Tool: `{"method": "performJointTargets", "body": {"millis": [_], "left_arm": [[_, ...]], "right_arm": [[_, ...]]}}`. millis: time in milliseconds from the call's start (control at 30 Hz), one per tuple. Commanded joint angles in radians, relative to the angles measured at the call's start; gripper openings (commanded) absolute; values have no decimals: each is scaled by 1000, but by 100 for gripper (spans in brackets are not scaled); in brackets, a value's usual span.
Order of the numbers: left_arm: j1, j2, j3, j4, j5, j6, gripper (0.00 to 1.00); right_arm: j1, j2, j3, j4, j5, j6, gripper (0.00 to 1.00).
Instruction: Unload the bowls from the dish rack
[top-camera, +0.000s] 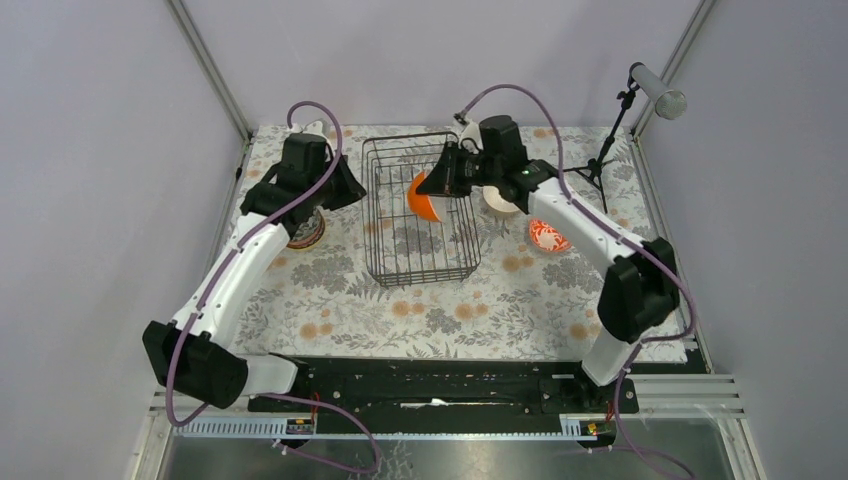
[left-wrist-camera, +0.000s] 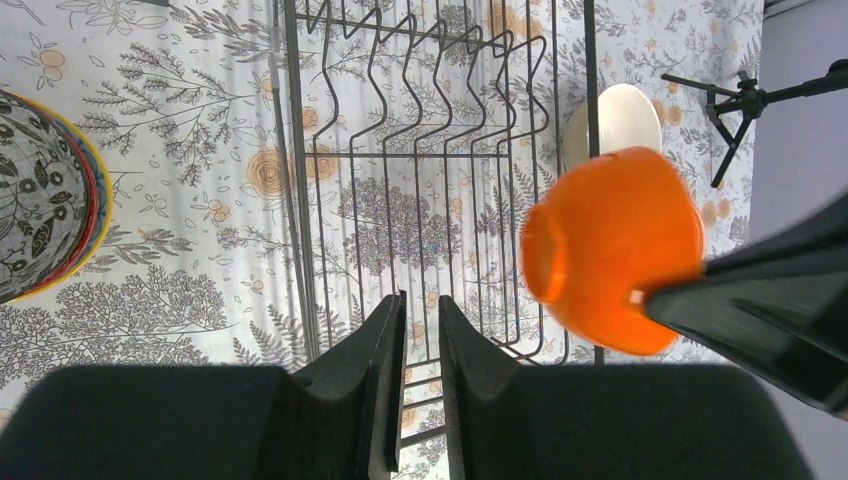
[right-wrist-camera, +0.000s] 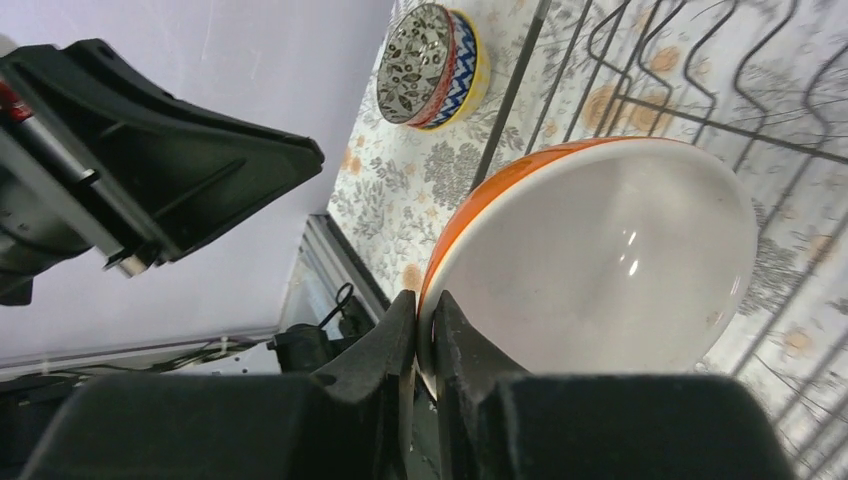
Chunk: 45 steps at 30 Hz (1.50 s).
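The black wire dish rack (top-camera: 400, 250) stands at the middle of the table. An orange bowl (top-camera: 424, 197) with a white inside hangs tilted on its side above the rack's right half. My right gripper (right-wrist-camera: 425, 297) is shut on its rim, one finger inside and one outside. In the left wrist view the orange bowl (left-wrist-camera: 610, 260) floats over the dish rack (left-wrist-camera: 420, 150). My left gripper (left-wrist-camera: 420, 300) hovers at the rack's left side, its jaws a narrow gap apart with nothing between them.
A stack topped by a black-and-white floral bowl (top-camera: 306, 232) sits on the floral cloth left of the rack, under the left arm. A beige bowl (top-camera: 497, 203) and a red-and-white bowl (top-camera: 547, 236) rest right of the rack. A microphone stand (top-camera: 610, 140) stands at the back right.
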Motion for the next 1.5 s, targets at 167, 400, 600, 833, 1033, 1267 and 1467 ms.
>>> {"method": "performJointTargets", "body": {"millis": [167, 400, 600, 833, 1033, 1267, 1467], "left_arm": [[4, -120, -104, 113, -42, -10, 25], [4, -164, -179, 120, -66, -13, 37], [4, -222, -249, 163, -79, -6, 47], [4, -246, -283, 173, -90, 17, 50], [4, -268, -318, 200, -140, 26, 52], [3, -326, -375, 249, -213, 39, 53], [4, -338, -397, 259, -250, 39, 55]], "right_arm": [[-4, -273, -71, -211, 341, -202, 0], [-4, -371, -189, -329, 519, -272, 0], [-3, -405, -314, -342, 607, -319, 0], [-4, -320, -358, -342, 724, -320, 0], [-4, -195, -337, -307, 783, -318, 0], [-5, -53, -269, -295, 800, -296, 0], [-4, -5, -235, -276, 800, -301, 19]]}}
